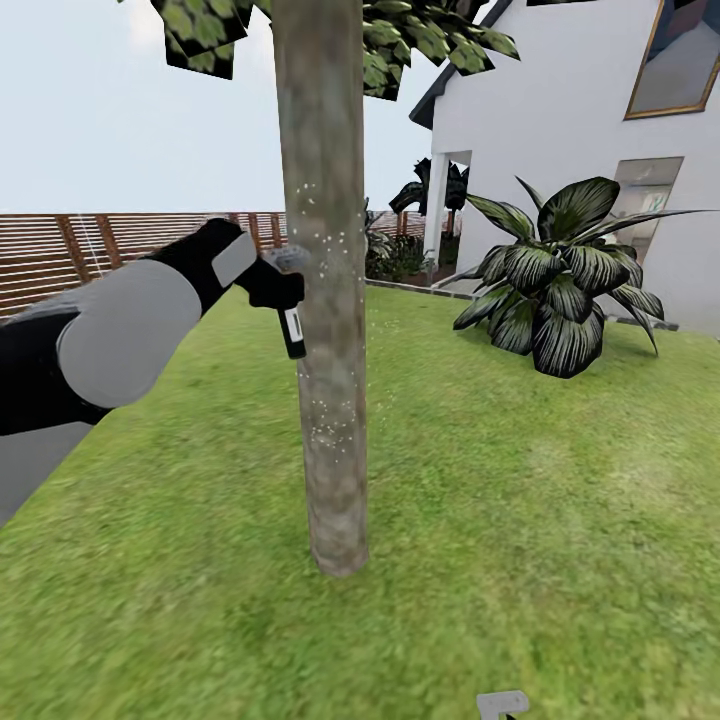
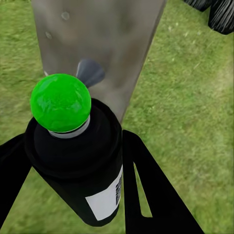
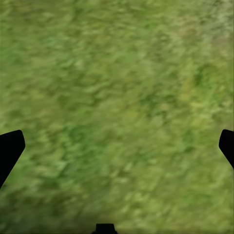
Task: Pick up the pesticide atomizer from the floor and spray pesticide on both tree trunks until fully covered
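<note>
The pesticide atomizer (image 2: 80, 165) is in my left claw (image 1: 285, 300), and the claw is closed tight around its black body. In the left wrist view I see a green ball on top of the bottle and a white label on its side. The bottle is held up right beside the tree trunk (image 1: 325, 300), about halfway up it. Little white specks of pesticide (image 1: 325, 425) sit on the bark, some high and some low, but big bare patches show between them, so I think this trunk is not covered yet. The tree stands on the green lawn (image 1: 520, 520), with a big dark leafy plant (image 1: 560, 290) and a white house (image 1: 570, 110) behind it. My right claw (image 3: 117, 146) hangs open over the grass with nothing in it. I am so close that the bottle could bump the trunk and slip. I could also miss the far side.
</note>
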